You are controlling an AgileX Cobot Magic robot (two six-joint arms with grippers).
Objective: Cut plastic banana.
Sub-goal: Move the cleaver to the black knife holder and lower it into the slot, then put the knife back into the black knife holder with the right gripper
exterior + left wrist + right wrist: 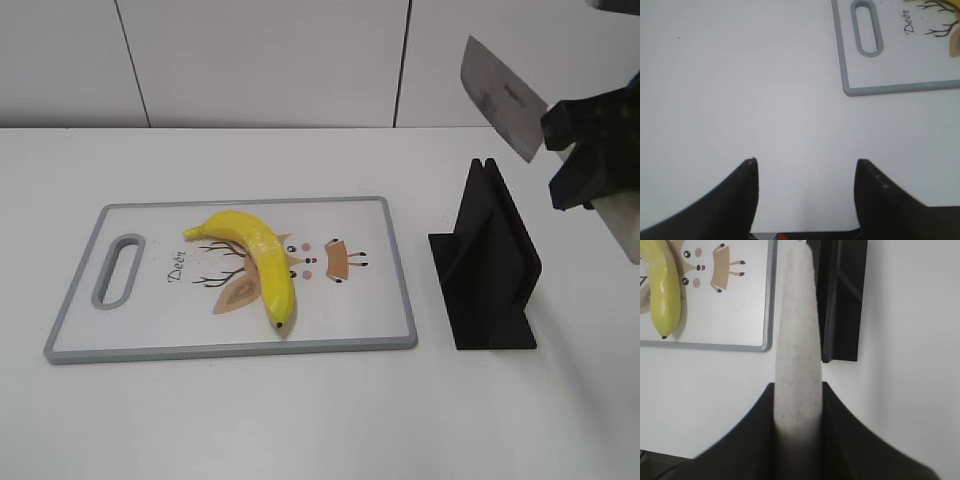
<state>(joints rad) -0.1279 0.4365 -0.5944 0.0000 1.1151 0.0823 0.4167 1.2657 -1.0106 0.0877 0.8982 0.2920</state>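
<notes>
A yellow plastic banana [255, 258] lies whole on a white cutting board [380, 280] with a grey rim and a deer drawing. It also shows in the right wrist view [664, 290]. My right gripper [585, 150] is at the upper right, shut on a knife's pale handle [797, 340]. The knife's grey blade [502, 98] points up and left, above the black knife stand [490, 270]. My left gripper [805, 172] is open and empty over bare table, left of the board's handle corner [866, 30]. It is out of the exterior view.
The black knife stand stands on the table right of the board, below the raised blade, and shows in the right wrist view [842, 300]. A white wall runs behind the table.
</notes>
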